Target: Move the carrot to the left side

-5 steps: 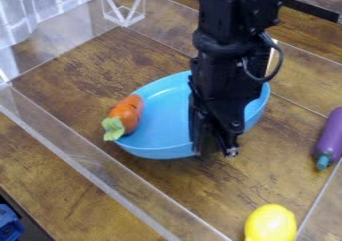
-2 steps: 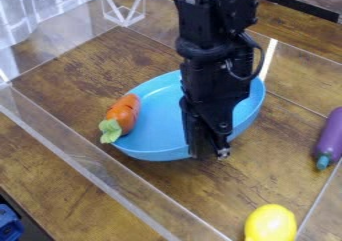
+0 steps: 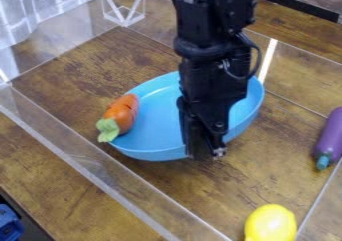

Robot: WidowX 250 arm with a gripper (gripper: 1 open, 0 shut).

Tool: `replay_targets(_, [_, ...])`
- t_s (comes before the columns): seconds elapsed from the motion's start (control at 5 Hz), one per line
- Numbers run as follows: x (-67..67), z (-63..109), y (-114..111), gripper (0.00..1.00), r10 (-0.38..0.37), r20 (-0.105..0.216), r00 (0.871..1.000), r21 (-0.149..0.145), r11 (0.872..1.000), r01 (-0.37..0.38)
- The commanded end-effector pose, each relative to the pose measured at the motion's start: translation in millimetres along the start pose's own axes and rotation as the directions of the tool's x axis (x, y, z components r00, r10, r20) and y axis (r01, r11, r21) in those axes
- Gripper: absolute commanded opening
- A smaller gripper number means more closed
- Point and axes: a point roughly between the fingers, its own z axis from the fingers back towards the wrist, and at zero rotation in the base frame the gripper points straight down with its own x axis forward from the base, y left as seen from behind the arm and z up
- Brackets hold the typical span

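Note:
The carrot (image 3: pixel 122 111), small and orange with a green leafy top, lies across the left rim of the blue plate (image 3: pixel 155 113), its leaves pointing toward the near left. My gripper (image 3: pixel 207 151) points straight down with its black fingers together and shut. Its tips are at the plate's near rim, to the right of the carrot and apart from it. I see nothing between the fingers, and I cannot tell whether they pinch the rim. The arm hides the middle of the plate.
A yellow lemon (image 3: pixel 270 224) lies at the near right and a purple eggplant (image 3: pixel 329 135) at the right edge. A clear plastic wall (image 3: pixel 80 155) runs along the near left of the wooden table (image 3: pixel 80 75). Another clear piece (image 3: pixel 123 5) stands at the back.
The arm has leaned very slightly to the left. The fingertips stay at the plate's near rim, and the carrot has shifted slightly to the left with the plate.

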Motion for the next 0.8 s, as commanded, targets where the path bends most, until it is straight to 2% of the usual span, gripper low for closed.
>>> replay_targets(0.0, [-1.8, 19.7, 5.9, 0.00, 0.004, 0.050, 0.999, 0.021, 1.000, -0.005])
replay_targets(0.4, [-6.9, 22.4, 6.5, 0.00, 0.001, 0.062, 0.998, 0.007, 1.000, -0.001])
replay_targets(0.6, [-6.8, 20.5, 4.9, 0.00, -0.003, 0.082, 0.997, 0.000, 1.000, 0.003])
